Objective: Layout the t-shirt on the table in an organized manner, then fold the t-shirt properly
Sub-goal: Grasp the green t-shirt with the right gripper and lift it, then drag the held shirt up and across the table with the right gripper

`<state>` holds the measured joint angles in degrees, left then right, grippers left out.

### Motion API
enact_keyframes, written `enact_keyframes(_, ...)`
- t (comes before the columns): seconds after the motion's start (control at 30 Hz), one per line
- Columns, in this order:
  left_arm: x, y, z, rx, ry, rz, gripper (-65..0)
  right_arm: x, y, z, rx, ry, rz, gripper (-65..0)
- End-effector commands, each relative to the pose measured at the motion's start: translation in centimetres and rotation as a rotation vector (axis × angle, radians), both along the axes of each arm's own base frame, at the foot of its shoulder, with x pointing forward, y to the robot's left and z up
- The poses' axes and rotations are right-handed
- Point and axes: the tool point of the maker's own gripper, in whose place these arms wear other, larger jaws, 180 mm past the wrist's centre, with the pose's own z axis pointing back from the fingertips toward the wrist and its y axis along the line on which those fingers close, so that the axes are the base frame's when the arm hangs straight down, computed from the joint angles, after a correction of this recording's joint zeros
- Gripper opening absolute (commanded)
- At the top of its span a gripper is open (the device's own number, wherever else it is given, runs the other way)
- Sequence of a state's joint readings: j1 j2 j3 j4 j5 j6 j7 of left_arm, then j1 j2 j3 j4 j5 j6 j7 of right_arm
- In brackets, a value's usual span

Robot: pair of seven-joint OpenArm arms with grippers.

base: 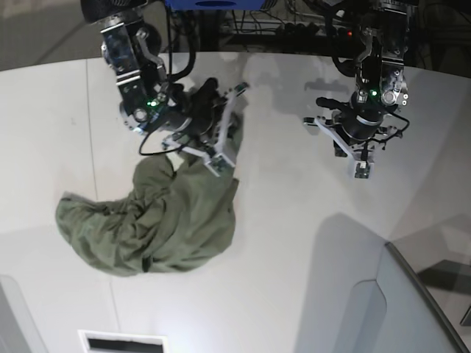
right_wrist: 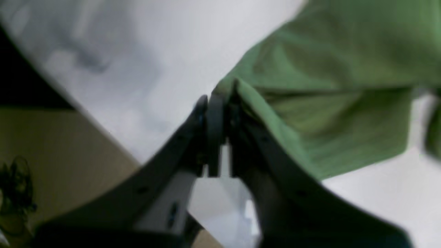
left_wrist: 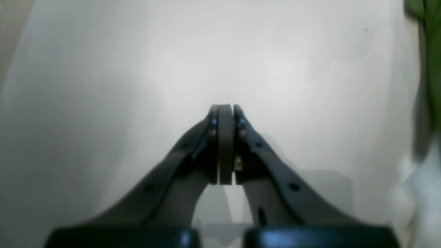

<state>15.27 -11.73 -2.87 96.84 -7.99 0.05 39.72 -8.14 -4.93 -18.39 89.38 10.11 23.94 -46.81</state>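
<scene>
Near: the grey angled panel (base: pixel 412 309) at the table's (base: pixel 294 220) edge. Middle: the olive t-shirt (base: pixel 154 220), crumpled in a heap, one edge pinched between the right gripper's (right_wrist: pixel 220 93) narrow jaws. Far: the left gripper (base: pixel 360 170), jaws together and empty, hovering over bare tabletop, well apart from the cloth. Risk: the pinch looks shallow; a loosening hold could let the fabric slip free, leaving it bunched.

shirt (base: pixel 158 220): soft matt olive cloth, creased, at right fingers (right_wrist: pixel 237 113) | table (base: pixel 294 220): smooth matt white, beneath left fingers (left_wrist: pixel 225 137) | fingers: dark matt plastic
</scene>
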Motion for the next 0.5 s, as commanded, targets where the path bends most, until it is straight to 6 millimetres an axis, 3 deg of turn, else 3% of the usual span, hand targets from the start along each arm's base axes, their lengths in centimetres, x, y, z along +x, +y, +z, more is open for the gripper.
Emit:
enact_keyframes(0.0,0.9,0.2,0.8,0.003,-0.034,0.003,-65.0,1.3,0.4,1.7,0.025,-0.057,-0.004,-53.0)
enact_keyframes(0.1,0.8,0.4,0.2,0.005,-0.018,0.009,-65.0,0.9,-0.5,2.8,0.002,-0.076,-0.003,-37.5)
enact_keyframes(0.17,0.5,0.7,-0.3,0.010,-0.003,0.011,-65.0,1.7,-1.8,4.5,-0.014,-0.142,-0.006,-25.2)
enact_keyframes(0.23,0.2,1.1,-0.7,0.016,0.013,0.015,-65.0,2.9,-3.3,5.0,-0.028,-0.162,-0.065,-18.0)
enact_keyframes(0.3,-0.1,2.5,-0.9,0.024,0.022,0.043,-65.0,5.8,-5.2,5.3,-0.028,-0.184,-0.171,-17.0)
enact_keyframes(0.47,-1.5,6.9,-0.8,0.038,0.023,0.189,-65.0,9.8,-7.4,2.1,-0.031,-0.149,-0.256,-16.8)
